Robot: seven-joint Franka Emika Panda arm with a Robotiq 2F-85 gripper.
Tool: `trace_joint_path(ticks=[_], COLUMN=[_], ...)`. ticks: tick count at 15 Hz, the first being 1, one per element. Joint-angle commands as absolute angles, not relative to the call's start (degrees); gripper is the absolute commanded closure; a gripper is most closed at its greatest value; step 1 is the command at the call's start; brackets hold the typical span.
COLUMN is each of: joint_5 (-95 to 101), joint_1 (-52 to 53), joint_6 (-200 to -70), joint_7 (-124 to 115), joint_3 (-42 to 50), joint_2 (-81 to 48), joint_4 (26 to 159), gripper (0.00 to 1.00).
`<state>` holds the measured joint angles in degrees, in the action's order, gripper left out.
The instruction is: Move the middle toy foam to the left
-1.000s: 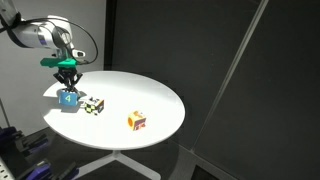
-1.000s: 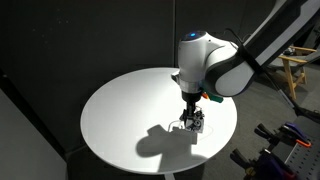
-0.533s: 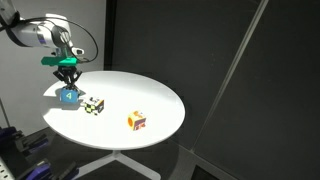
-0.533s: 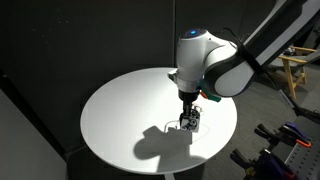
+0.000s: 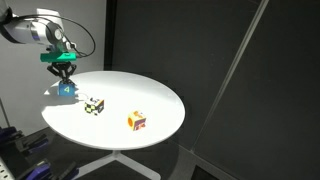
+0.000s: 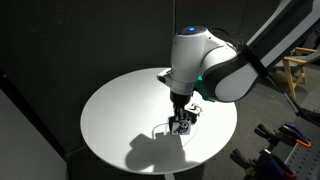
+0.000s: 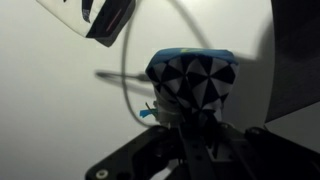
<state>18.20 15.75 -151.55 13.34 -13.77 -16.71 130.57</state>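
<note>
I've got the middle toy foam (image 5: 68, 89) pinched in my gripper (image 5: 66, 80). In the wrist view its white face with black triangles and its blue top (image 7: 193, 82) sit right between my dark fingers (image 7: 190, 150), so I call that a firm clamp on the cube.

Progress check: the pickup looks done. In an exterior view the cube hangs by the nine o'clock edge of the round white table (image 5: 150, 92), and I judge it well clear of the surface. The green-black-white checkered cube (image 5: 94, 105) sits on the table at about four o'clock from my load, near but apart. The orange-yellow-red cube (image 5: 137, 121) is farther out along that same four o'clock line, well apart. So the carry to the left side looks mostly done. What's left, as I read it, is to lower, set the cube down on the table near that edge and let go. The rim is close, so I'd place it with care.

Pose now: my arm reaches in from above, wrist pointing straight down, fingers vertical over the cube (image 6: 181, 125), and my gripper (image 6: 180, 118) casts a dark shadow on the tabletop (image 6: 115, 105) at about eight o'clock from it.
</note>
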Motion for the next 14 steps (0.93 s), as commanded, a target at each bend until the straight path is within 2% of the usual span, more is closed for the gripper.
trace_joint_path(ticks=[1, 14], joint_5=[18.6, 28.15], joint_1=[15.77, 20.01], joint_6=[-152.91, -156.78], joint_7=[18.28, 21.46], joint_3=[-15.5, -14.5], joint_2=[-17.22, -24.36], joint_4=[130.38, 130.02], gripper=[0.96, 0.96])
